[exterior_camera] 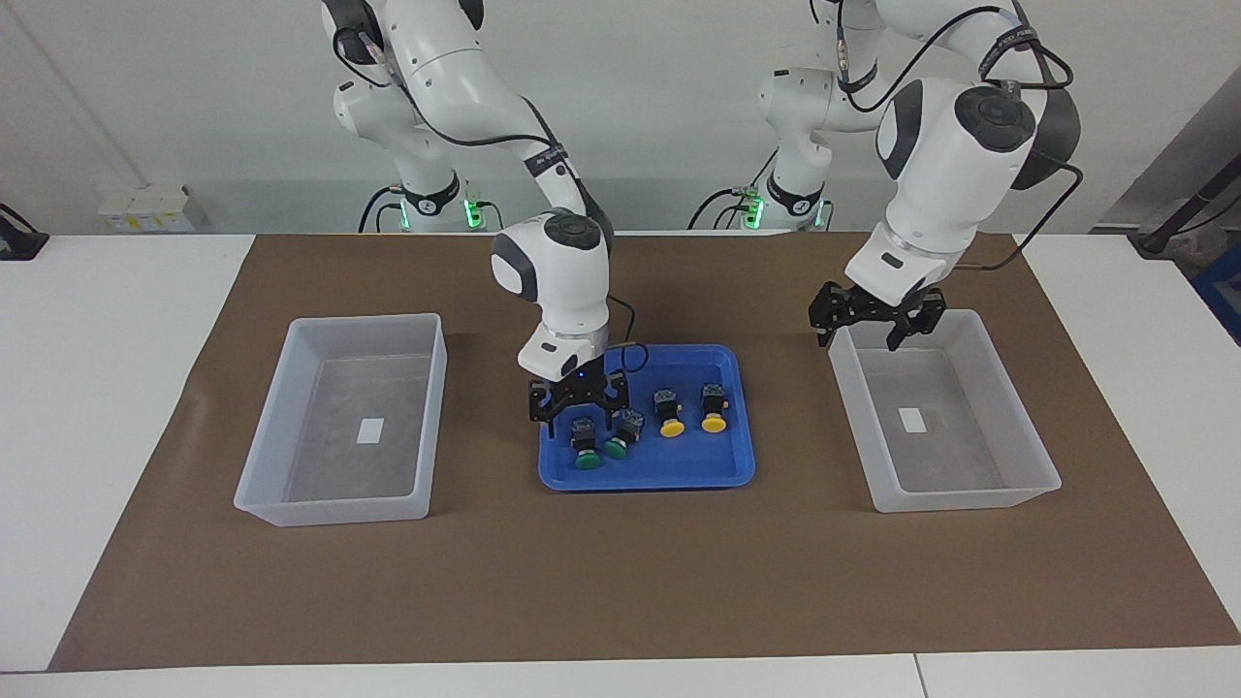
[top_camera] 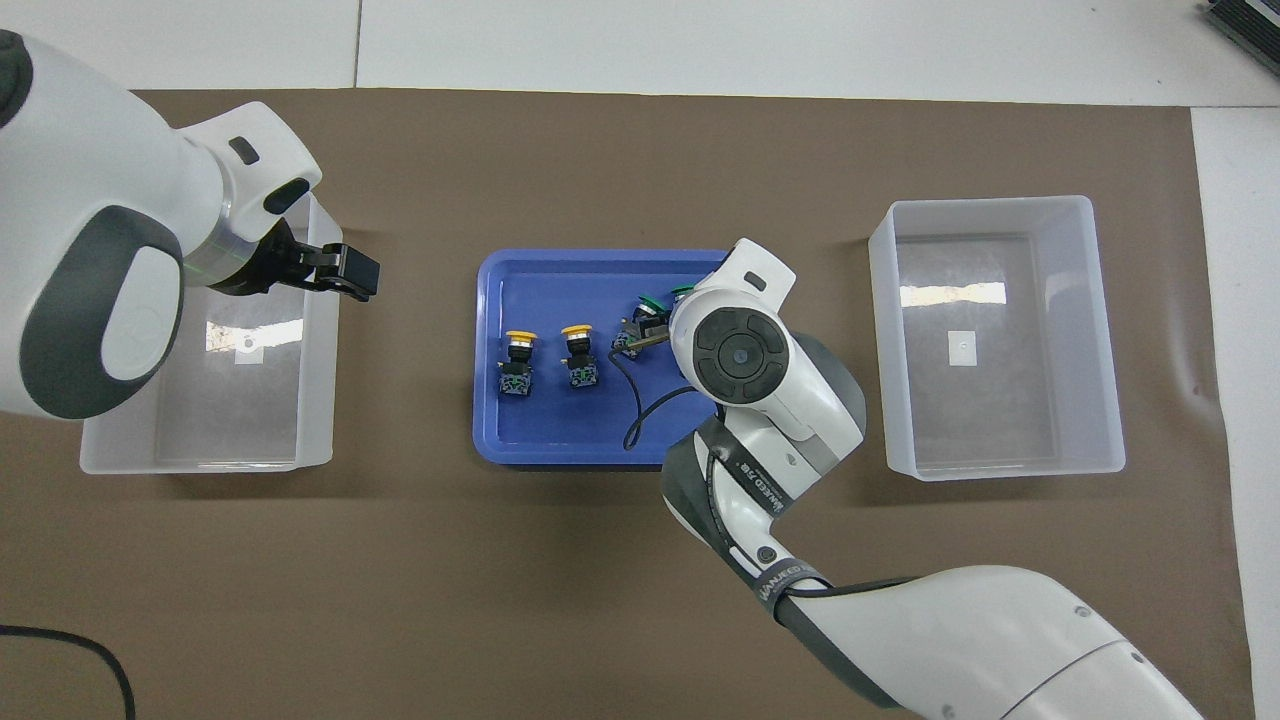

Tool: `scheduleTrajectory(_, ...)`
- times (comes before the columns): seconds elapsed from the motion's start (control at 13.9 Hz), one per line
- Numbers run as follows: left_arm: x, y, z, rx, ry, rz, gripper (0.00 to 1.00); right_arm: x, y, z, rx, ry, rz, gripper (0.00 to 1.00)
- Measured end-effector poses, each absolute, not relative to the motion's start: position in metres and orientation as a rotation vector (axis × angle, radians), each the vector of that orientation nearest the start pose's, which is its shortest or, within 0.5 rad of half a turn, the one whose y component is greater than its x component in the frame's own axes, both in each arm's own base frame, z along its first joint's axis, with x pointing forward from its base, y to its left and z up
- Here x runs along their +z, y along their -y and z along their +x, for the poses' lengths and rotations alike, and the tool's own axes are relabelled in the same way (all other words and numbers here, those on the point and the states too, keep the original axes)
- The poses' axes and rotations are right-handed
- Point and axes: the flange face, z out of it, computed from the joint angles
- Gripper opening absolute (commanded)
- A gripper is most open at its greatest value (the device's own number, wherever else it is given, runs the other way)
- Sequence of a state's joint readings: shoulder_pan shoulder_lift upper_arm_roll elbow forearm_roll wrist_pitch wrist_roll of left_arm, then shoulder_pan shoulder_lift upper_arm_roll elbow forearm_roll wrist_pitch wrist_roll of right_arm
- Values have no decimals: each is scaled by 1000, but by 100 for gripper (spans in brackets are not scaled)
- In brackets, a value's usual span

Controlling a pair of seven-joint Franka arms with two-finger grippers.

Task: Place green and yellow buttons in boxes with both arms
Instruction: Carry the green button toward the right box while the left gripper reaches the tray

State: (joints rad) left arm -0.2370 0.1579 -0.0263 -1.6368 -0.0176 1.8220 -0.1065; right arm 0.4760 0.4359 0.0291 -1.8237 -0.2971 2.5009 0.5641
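Four buttons lie in a blue tray (exterior_camera: 650,475) in the middle of the mat. Two green buttons (exterior_camera: 586,448) (exterior_camera: 620,438) lie toward the right arm's end and two yellow buttons (exterior_camera: 669,415) (exterior_camera: 714,409) toward the left arm's end. My right gripper (exterior_camera: 579,415) is open and low over the outer green button, with a finger on each side of its body. My left gripper (exterior_camera: 877,325) is open and empty, up over the tray-side rim of one box (exterior_camera: 960,499). The other box (exterior_camera: 334,504) stands empty at the right arm's end. In the overhead view the right wrist hides most of the green buttons (top_camera: 650,300).
A brown mat (exterior_camera: 620,582) covers the table under everything. In the overhead view the tray (top_camera: 550,440) lies between the two boxes (top_camera: 1000,465) (top_camera: 200,458). A black cable (top_camera: 640,400) from the right wrist hangs over the tray.
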Motion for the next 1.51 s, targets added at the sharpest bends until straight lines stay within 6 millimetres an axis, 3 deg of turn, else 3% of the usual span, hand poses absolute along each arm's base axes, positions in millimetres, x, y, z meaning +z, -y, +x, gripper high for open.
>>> scheduleTrajectory(0.58,457,217,578,-162,-182,-3209,100,307,-322,576,-471,257,-3134,85)
scheduleTrajectory(0.79,428,241,567,-185,-152,-3221,100,305,-322,575,-468,258,-3136,63)
scheduleTrajectory(1.01,393,265,566,-211,-147,-3231,100,305,-322,575,-467,259,-3136,55)
scheduleTrajectory(1.08,383,269,567,-212,-148,-3232,95,305,-322,575,-471,259,-3132,48)
scheduleTrajectory(1.15,373,272,569,-212,-141,-3233,92,305,-322,575,-476,261,-3129,35)
scheduleTrajectory(1.23,363,275,570,-217,-130,-3235,92,305,-322,574,-478,261,-3127,8)
scheduleTrajectory(1.3,354,279,571,-222,-113,-3239,91,305,-323,575,-482,262,-3124,0)
scheduleTrajectory(1.51,337,289,569,-211,-69,-3242,89,312,-326,576,-519,266,-3101,0)
